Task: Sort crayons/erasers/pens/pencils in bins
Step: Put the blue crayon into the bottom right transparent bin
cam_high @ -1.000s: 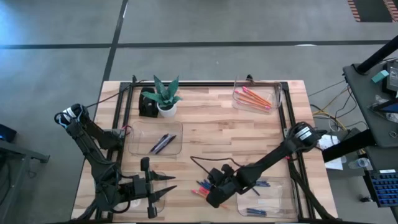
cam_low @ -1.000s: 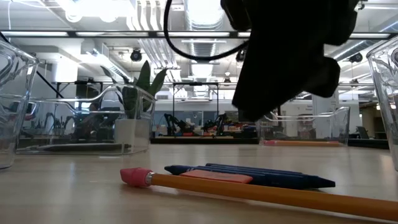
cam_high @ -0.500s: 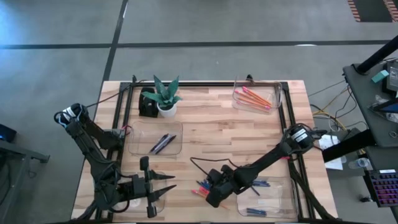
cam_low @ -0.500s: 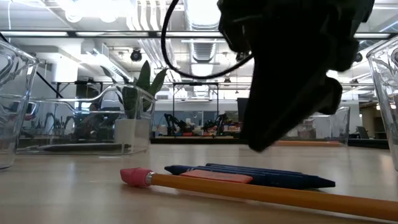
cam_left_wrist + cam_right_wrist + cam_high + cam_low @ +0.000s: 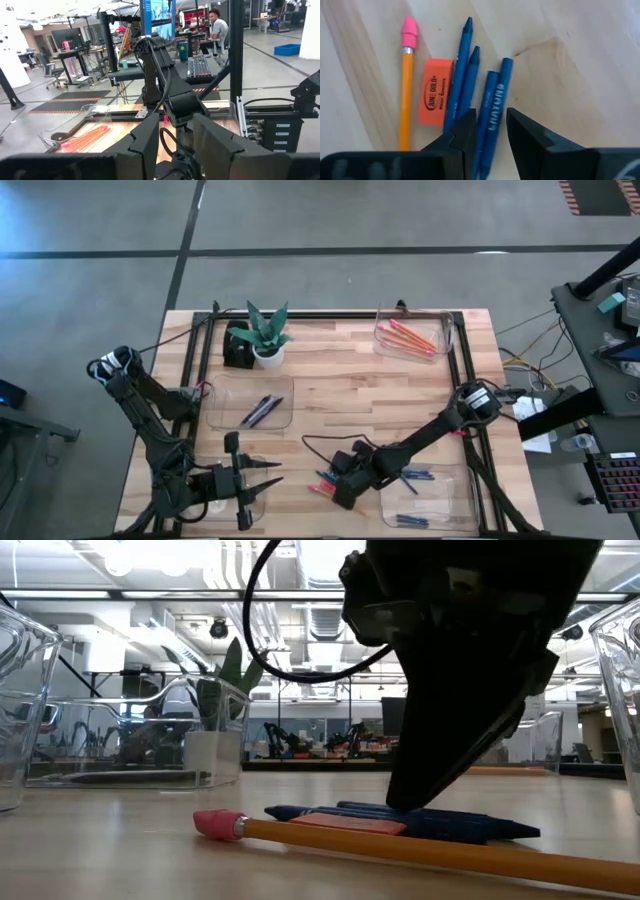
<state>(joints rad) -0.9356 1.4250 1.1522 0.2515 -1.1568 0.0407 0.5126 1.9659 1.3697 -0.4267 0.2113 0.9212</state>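
The crayons [image 5: 487, 100] — four blue sticks lying side by side — sit in the lower centre of the high view, just left of the lower-right bin [image 5: 432, 495], with an orange eraser [image 5: 434, 91] touching their flank and a pencil [image 5: 406, 90] beyond it. We read this as the pick step of the sort: the right gripper [image 5: 490, 131] is down over the cluster, its fingers apart with a narrow gap, straddling two blue crayons near their blunt ends; in the low view the dark fingers [image 5: 440, 750] reach right to the sticks. Nothing is clamped yet as far as we can tell.

In the right wrist view the crayons run roughly bottom to top, leaning slightly right at the top, their sharpened tips toward the top of the frame; the pencil runs nearly parallel, its pink rubber end at the upper left. In the high view the group's long axes run roughly left to right, slightly tilted.

The next move, as we judge it, calls for closing on one crayon alone — the neighbours lie touching, so the fingers may catch two or nudge the eraser — then a lift and a short carry to a bin.

The left gripper [image 5: 262, 478] waits at the lower left of the high view, over the bin there, fingers parted and holding nothing.
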